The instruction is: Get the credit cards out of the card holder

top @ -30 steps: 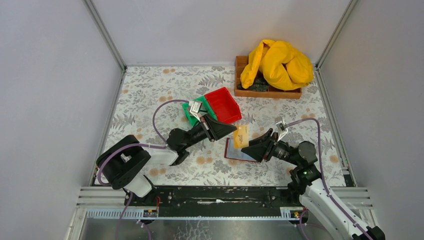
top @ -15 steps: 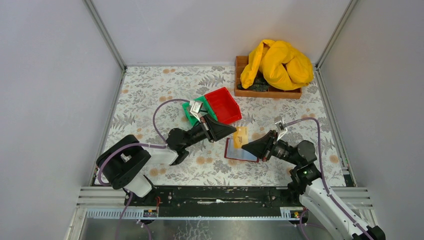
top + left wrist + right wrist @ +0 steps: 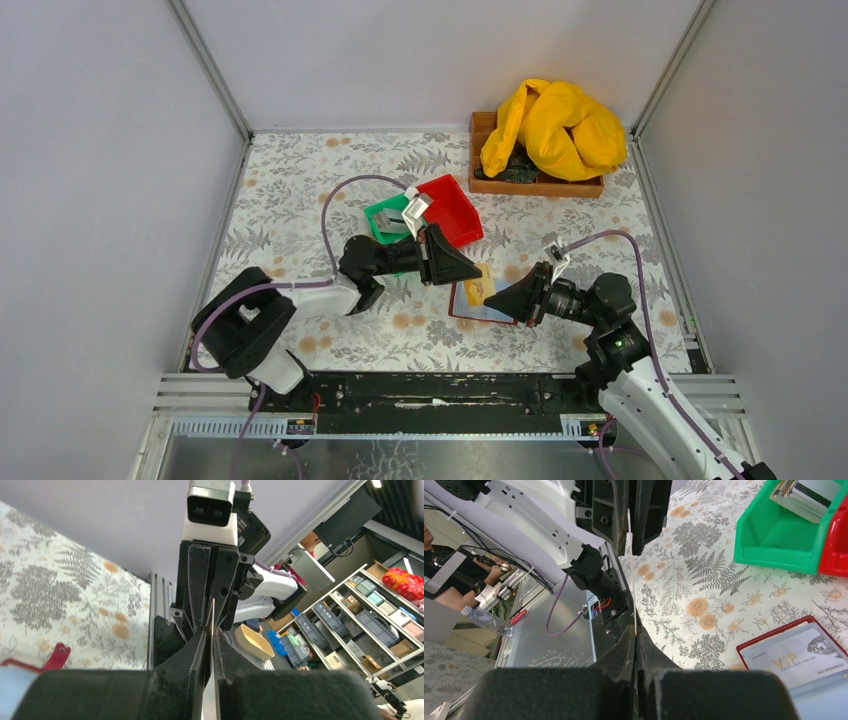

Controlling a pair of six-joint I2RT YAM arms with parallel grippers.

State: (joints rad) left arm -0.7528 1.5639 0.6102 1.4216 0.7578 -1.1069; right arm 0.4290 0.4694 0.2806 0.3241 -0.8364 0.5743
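Top external: thin tan-gold credit card [image 3: 481, 283] stands on edge between left claw [image 3: 466, 268] and right claw [image 3: 490, 296]. The flat dark-red card holder [image 3: 466, 308] lies on the floral bench [image 3: 300, 200] directly under the right claw.

Left wrist: card [image 3: 212, 620] is edge-on between the left claw's [image 3: 211, 635] fingers, jaws close on both sides. Can't tell if pinching or slack. Right claw [image 3: 212, 597] is nose to nose with it.

Right wrist: right claw [image 3: 635, 632] is pressed together, pinching the card's [image 3: 631, 580] near edge. A silver VIP card [image 3: 796, 661] sits in the holder [image 3: 749, 649], low right of the claw. A green plastic bin [image 3: 774, 547] with a stack of cards [image 3: 804, 495] is ahead-right.

Risk: if the left claw grips while the right pulls, the card flexes or skids out of the thin edge pinch. If both go slack, it drops back onto the holder.
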